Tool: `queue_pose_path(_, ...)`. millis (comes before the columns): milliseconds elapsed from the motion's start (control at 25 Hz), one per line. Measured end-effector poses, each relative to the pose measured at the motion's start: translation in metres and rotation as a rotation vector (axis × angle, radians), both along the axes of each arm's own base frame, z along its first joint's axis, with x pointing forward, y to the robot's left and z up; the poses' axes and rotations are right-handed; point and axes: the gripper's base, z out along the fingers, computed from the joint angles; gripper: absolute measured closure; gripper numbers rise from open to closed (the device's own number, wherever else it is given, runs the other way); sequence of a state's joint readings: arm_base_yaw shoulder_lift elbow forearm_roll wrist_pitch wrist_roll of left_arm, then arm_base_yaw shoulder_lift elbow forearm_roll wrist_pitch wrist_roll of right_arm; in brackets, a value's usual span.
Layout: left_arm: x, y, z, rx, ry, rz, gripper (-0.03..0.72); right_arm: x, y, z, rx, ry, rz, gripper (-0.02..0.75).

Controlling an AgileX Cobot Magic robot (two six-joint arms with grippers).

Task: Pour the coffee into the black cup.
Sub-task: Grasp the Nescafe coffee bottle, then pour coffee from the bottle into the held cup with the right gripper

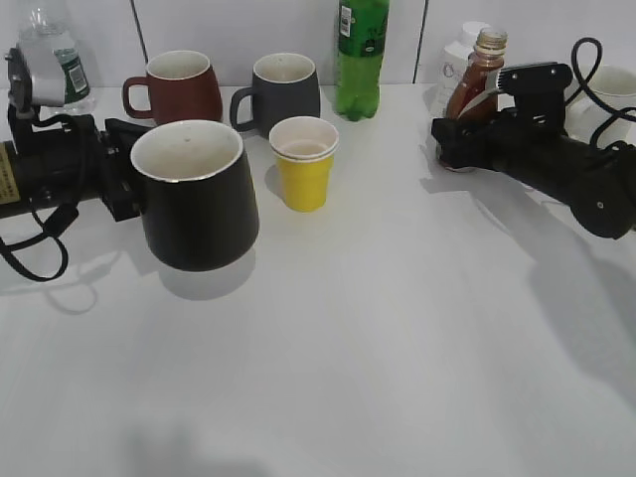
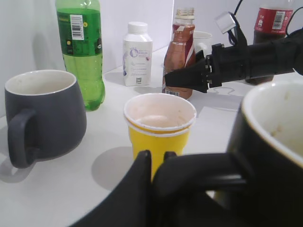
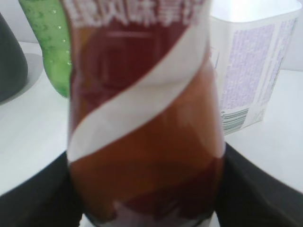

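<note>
Matte black and wide, the black cup (image 1: 195,199) is held upright above the white desk (image 1: 397,328), mouth up, just left of the yellow paper cup (image 1: 304,162), which serves here as the landmark. Its handle points left, away from the yellow cup, and the left tool (image 2: 156,175) is clamped on that handle, one finger on each side in the left wrist view. Behind the yellow cup stand the dark grey mug (image 1: 282,92) and, further left, the maroon mug (image 1: 180,87); the green soda bottle (image 1: 360,58) rises just behind and to the right. Well to the right of the yellow cup, at the back of the desk, the coffee bottle (image 1: 478,79) stands with its long axis vertical, neck and cap pointing up, its base on the desk. The right tool (image 1: 452,134) is closed on the bottle's lower body: in the right wrist view the black fingers (image 3: 38,194) press against both sides of the swirl label. A small white bottle (image 2: 137,54) stands just behind the coffee bottle.
</note>
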State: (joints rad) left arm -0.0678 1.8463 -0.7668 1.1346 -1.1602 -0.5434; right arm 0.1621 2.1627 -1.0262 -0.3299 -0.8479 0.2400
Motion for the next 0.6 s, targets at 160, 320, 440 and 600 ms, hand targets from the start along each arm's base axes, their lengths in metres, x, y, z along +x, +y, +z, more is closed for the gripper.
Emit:
queue_pose_path(160,0.0,0.0,0.0,0.001,0.0,-0.001,0.645,0.0,0.0,-0.001,0.0,-0.001,0.001,0.192)
queue_pose_path(320,-0.002,-0.001,-0.001,0.016,-0.001,-0.024,0.645,-0.002,0.0,0.002,-0.007,0.003,0.005,0.192)
queue_pose_path(440,-0.005,-0.005,-0.002,0.031,-0.002,-0.059,0.645,-0.013,-0.001,0.014,-0.024,0.012,0.013,0.192)
queue_pose_path(600,-0.012,-0.026,-0.002,0.029,-0.003,-0.125,0.646,-0.037,-0.004,0.049,-0.028,-0.041,0.031,0.195)
